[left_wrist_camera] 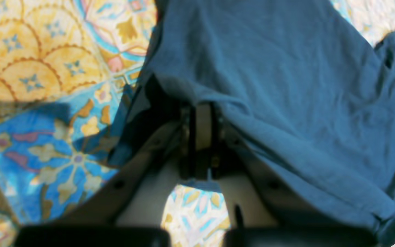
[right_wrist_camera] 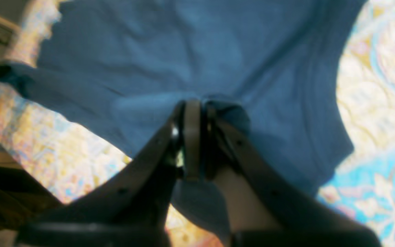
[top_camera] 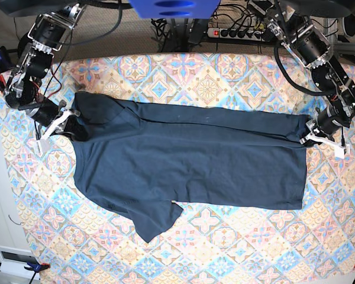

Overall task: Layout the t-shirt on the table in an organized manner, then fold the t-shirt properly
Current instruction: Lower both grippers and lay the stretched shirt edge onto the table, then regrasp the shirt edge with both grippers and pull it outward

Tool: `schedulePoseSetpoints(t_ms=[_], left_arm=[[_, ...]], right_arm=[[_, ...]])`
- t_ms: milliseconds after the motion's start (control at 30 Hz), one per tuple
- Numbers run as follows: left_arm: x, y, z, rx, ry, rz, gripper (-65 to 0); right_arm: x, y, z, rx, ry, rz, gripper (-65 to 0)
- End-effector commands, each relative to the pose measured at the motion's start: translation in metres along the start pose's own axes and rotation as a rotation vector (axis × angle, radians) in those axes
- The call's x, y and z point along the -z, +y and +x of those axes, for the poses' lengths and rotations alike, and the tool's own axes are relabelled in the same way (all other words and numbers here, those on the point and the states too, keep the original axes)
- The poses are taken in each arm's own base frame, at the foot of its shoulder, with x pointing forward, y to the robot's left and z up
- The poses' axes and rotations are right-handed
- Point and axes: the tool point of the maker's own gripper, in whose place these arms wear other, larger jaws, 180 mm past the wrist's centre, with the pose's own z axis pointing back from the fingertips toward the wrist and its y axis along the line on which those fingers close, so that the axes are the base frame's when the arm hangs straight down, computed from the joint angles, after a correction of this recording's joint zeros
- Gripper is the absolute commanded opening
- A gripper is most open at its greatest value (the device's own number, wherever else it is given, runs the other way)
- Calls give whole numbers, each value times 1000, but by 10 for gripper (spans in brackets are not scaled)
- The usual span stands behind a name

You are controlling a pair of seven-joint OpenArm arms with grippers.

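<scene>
Navy t-shirt (top_camera: 189,163) between outstretched arms

A white power strip (top_camera: 239,31) lies on the floor beyond the far edge, toward the right, with a tangle of black cables (top_camera: 183,26) running off to its left. Above the middle of that far edge, a blue rounded part (top_camera: 173,7) pokes in at the top. Down past the near left corner there's a white box with a dark slot (top_camera: 13,258). Off the left edge, some dark clutter, too small to make out.
</scene>
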Motion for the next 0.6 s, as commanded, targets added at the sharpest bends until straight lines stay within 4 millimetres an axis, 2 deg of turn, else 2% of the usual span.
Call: schedulePoseSetpoints(t_ms=[0,233,333,433,500,567], left_arm=[[-3,-4,20,12,-49,-14,-650],[0,-3,22,13,-44,1,-649],[0,3,20,26,-35,32,-514],[-1,6,19,28,-28,38,-316],[-6,12,24,37,-36,50,-208],[-8,16,25,36,-38,59,-144]], right_arm=[[1,5,25,-29,-69,13,-641],[22,11,33,-6,-84,24,-619],[23,14,39,-5,-122,30,-536],[21,12,40,-6,-131,23,-442],[20,11,38,-3,-127,21,-415],[19,10,34,1,-123,18,-414]])
